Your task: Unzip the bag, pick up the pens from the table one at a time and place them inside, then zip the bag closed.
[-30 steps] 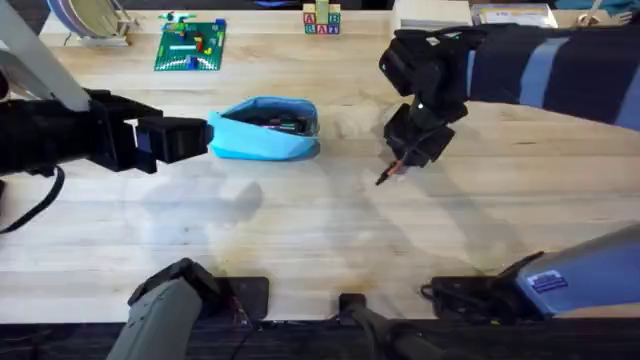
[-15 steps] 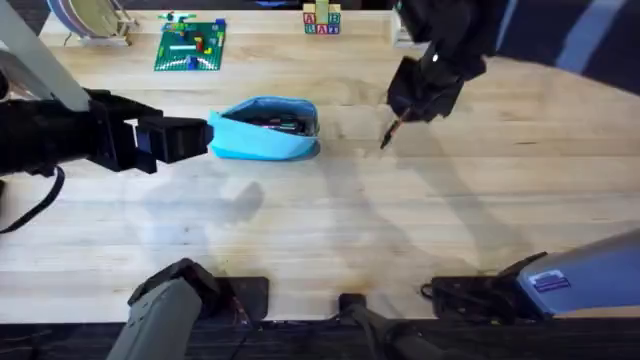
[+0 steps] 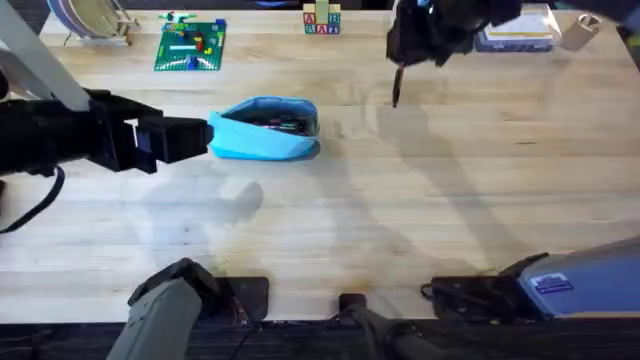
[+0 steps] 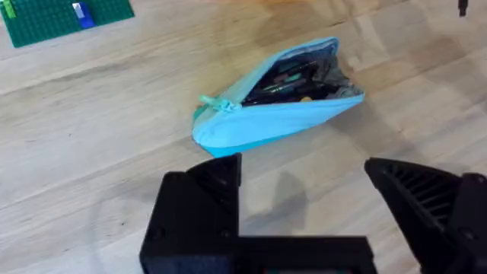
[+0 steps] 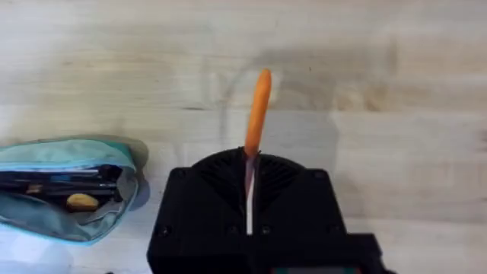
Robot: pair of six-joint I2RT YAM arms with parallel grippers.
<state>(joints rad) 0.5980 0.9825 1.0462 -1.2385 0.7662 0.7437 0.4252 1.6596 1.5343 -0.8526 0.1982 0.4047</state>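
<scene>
Overhead looks down and forward from above the arm bases, taking in the whole table [image 3: 330, 220] out to its far edge. The left wrist camera sits low and close, angled down past its own fingers [image 4: 422, 202] at the bag [image 4: 278, 103] (open mouth towards the lens). The right wrist camera hangs higher, facing almost straight down past a pen [image 5: 259, 110] held in its fingers, with the same bag at its edge. All three views share that bag and the wood around it.
</scene>
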